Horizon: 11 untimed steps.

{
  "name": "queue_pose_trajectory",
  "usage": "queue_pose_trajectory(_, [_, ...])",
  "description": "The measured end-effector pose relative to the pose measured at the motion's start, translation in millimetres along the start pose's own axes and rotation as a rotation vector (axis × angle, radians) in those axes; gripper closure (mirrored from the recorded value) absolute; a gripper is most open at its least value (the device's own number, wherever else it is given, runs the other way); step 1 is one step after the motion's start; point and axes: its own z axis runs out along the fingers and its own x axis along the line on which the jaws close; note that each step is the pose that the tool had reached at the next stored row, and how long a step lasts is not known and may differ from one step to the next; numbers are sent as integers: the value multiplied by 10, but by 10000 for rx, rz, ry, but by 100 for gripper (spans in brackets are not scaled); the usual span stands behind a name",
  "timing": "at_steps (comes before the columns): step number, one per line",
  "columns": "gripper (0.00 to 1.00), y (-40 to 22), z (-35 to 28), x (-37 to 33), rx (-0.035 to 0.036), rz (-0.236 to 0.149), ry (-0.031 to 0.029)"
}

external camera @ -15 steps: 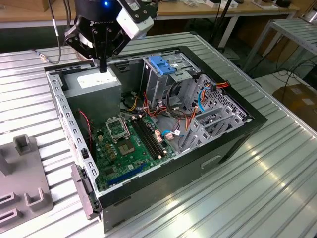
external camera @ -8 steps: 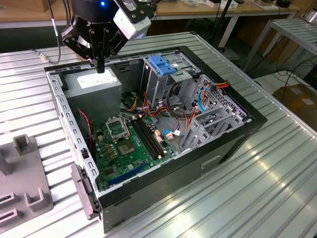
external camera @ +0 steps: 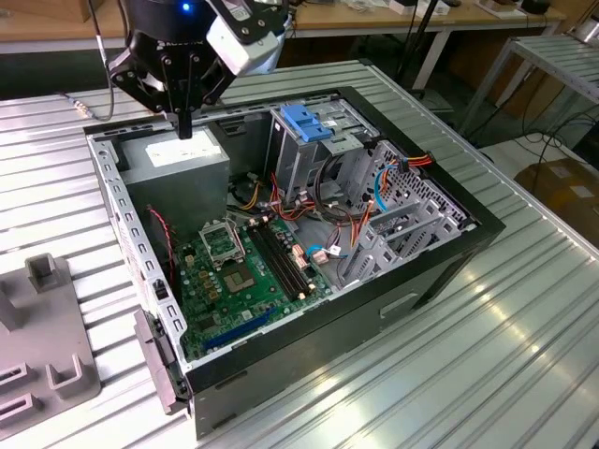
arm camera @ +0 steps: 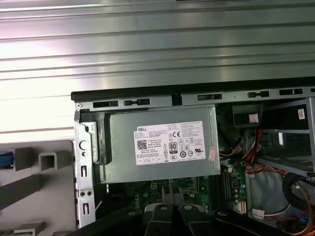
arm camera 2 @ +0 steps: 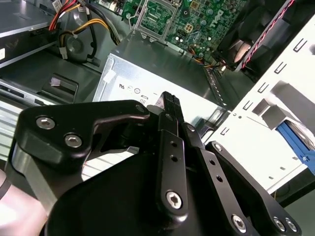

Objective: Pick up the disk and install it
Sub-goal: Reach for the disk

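Observation:
My gripper (external camera: 184, 131) hangs above the grey power supply box (external camera: 178, 161) at the back corner of the open computer case (external camera: 440, 271), on the exterior view's left. Its black fingers (arm camera 2: 170, 101) are pressed together with nothing between them, tips a little above the box's top. The first wrist view looks down on the box's white label (arm camera: 170, 143), with the finger bases (arm camera: 170, 216) in front. A small strip of bright blue (arm camera: 4, 160) shows beside the grey fixture (arm camera: 47, 164) outside the case; I cannot tell whether it belongs to the disk.
Inside the case lie the green motherboard (external camera: 245, 271), bundles of coloured cables (external camera: 337, 224) and a blue-topped metal drive cage (external camera: 307, 126). The grey fixture (external camera: 42, 351) stands on the ribbed metal table (external camera: 468, 374) at the exterior view's left. The case wall (external camera: 131, 234) rises between the two.

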Motion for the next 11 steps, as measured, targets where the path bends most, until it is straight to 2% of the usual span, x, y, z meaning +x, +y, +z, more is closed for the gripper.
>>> queue_pose_trajectory(11, [90,-6,-2,83,0,0,0])
